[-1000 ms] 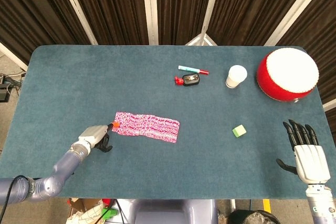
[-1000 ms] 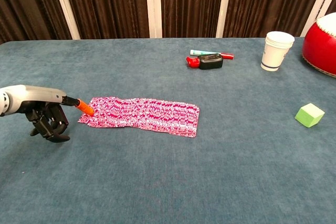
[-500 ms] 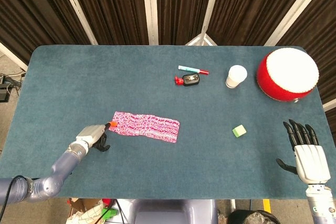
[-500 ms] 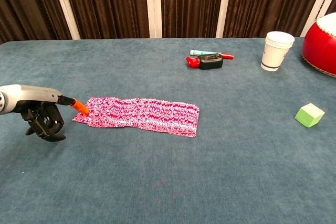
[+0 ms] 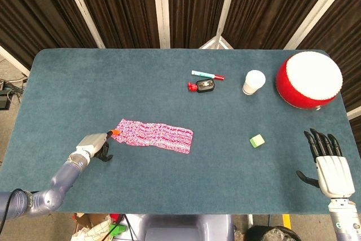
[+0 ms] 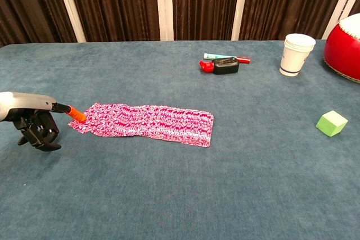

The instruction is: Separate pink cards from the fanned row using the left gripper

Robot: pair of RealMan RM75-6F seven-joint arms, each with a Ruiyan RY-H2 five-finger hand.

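Far side of table point(image 5: 84, 83): pen point(image 5: 207, 75), small black-and-red device point(image 5: 202, 86), white cup point(image 5: 254, 82), red drum point(image 5: 308, 79). Green block point(image 5: 257, 140) right of centre. Fanned row of pink cards lies flat left of centre. Left hand point(image 6: 32, 119) at the row's left end: one orange-tipped finger point(image 6: 74, 114) out, touching the cards; other fingers curled under, holding nothing. Right hand point(image 5: 327, 159) well apart, fingers spread, empty.

Left hand point(image 6: 31, 117): silver-grey shell, black fingers, one orange fingertip point(image 6: 75, 114).
Left arm point(image 5: 53, 184): rounded grey-blue segments; black cable near its base.
Right hand point(image 5: 327, 162): white back, black fingers.
Right arm: grey wrist section.
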